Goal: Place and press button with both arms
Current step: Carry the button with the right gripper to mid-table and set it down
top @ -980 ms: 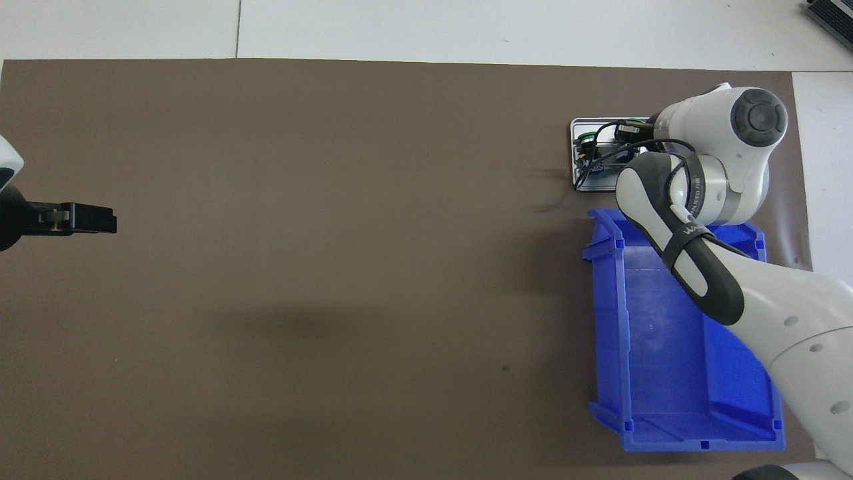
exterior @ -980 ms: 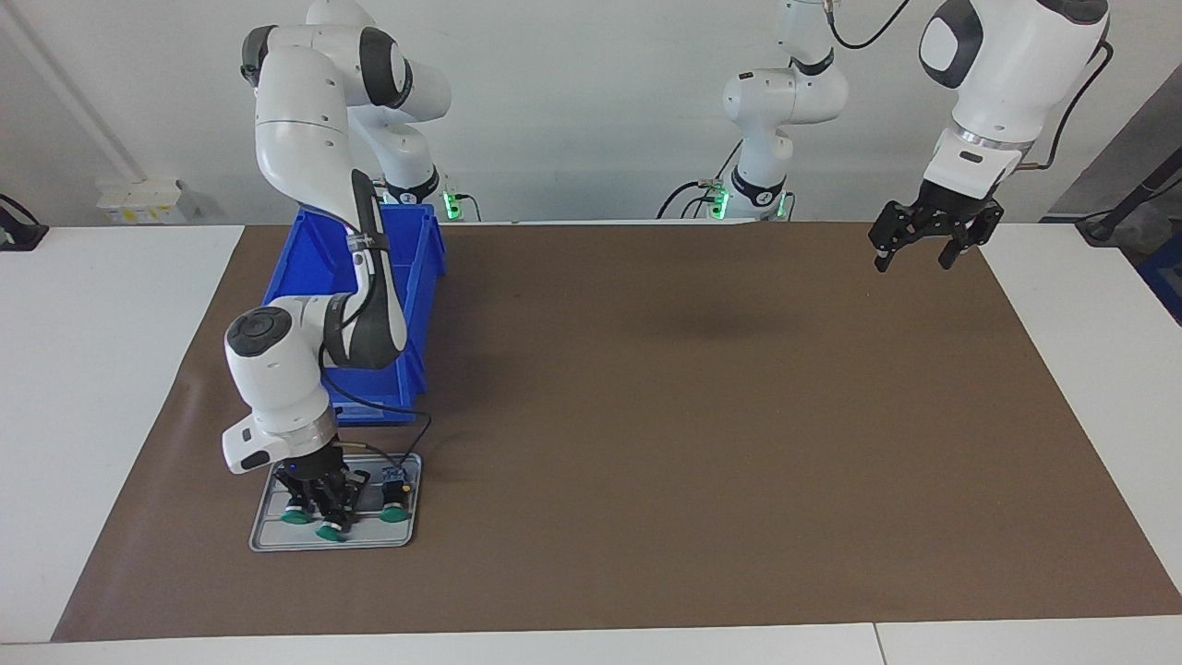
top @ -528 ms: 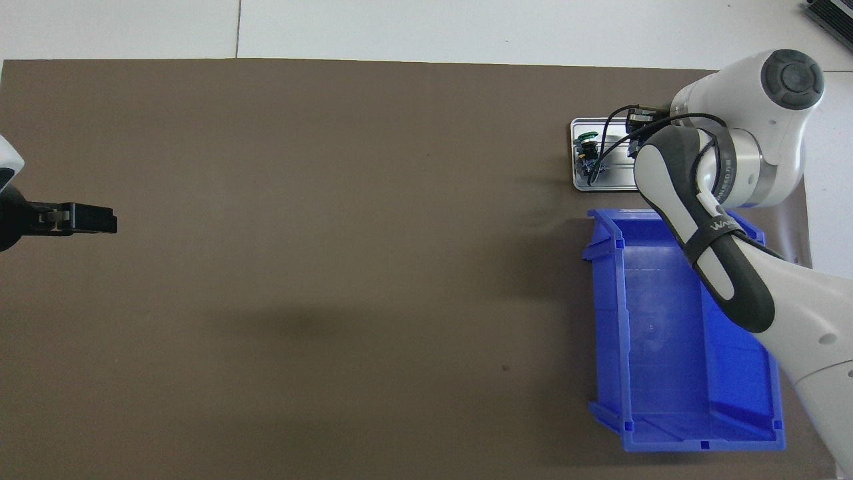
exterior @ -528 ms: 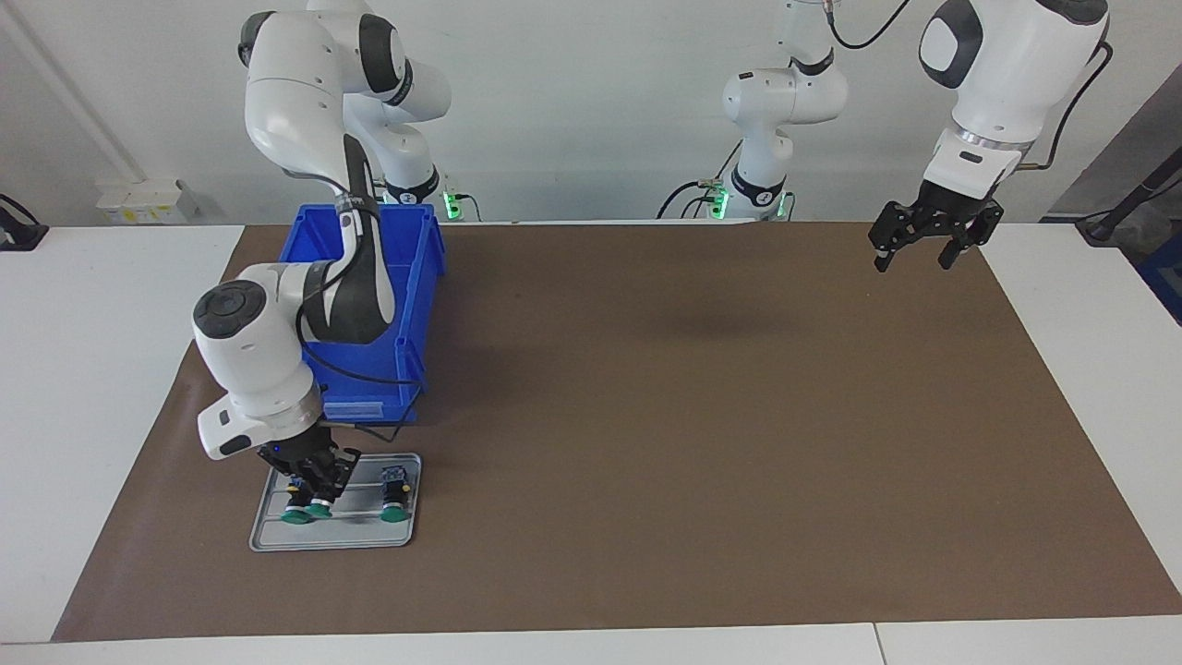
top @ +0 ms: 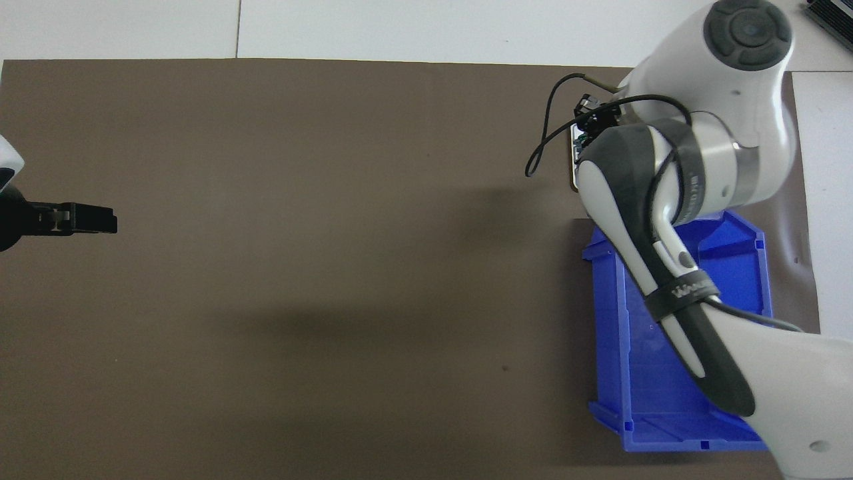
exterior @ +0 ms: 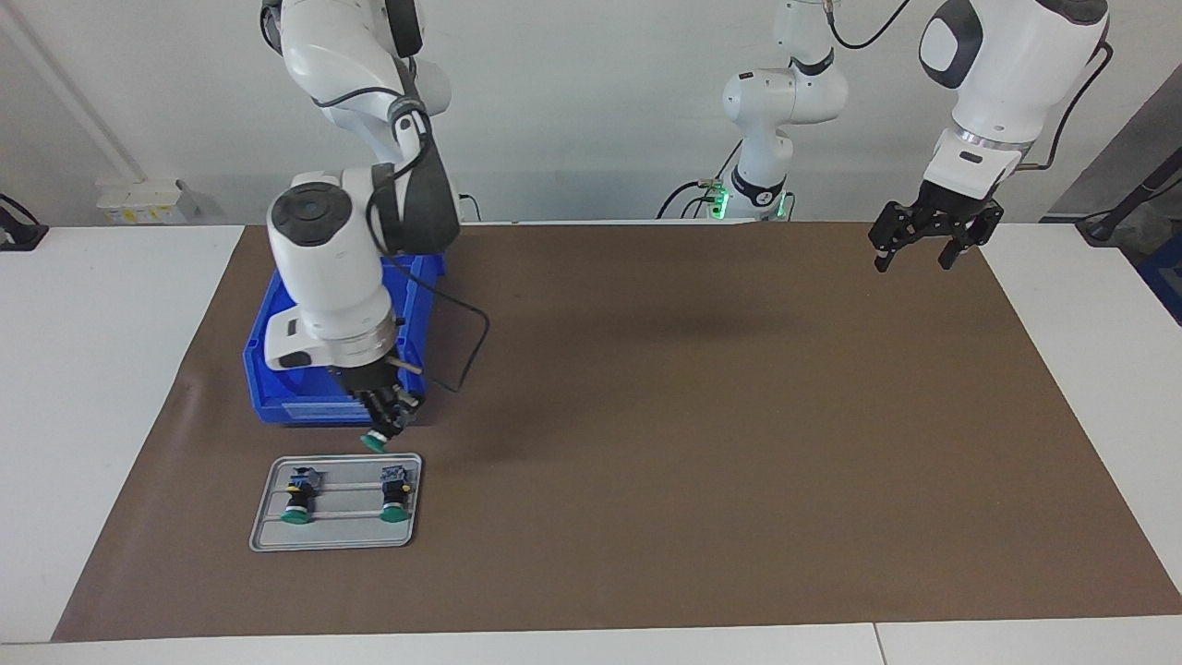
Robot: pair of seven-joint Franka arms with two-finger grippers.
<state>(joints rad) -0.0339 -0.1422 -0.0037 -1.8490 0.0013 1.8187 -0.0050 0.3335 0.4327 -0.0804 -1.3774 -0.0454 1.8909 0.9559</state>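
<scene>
My right gripper [exterior: 386, 417] is shut on a button [exterior: 373, 442], green cap down, and holds it in the air over the tray's edge beside the blue bin. Two more green-capped buttons [exterior: 297, 500] [exterior: 395, 498] lie on the grey metal tray [exterior: 342, 534]. In the overhead view the right arm [top: 673, 173] hides most of the tray [top: 573, 167] and the held button. My left gripper [exterior: 926, 247] is open and empty, raised over the mat's corner at the left arm's end; it also shows in the overhead view [top: 80, 219]. That arm waits.
A big blue bin [exterior: 286, 411] stands empty on the brown mat [exterior: 693, 416], nearer to the robots than the tray; in the overhead view the bin [top: 606, 333] is partly under the right arm. White table borders the mat.
My right gripper has closed on one of the three buttons on the tray and lifted it up, toward the bin's side of the tray. The left arm has not moved.
</scene>
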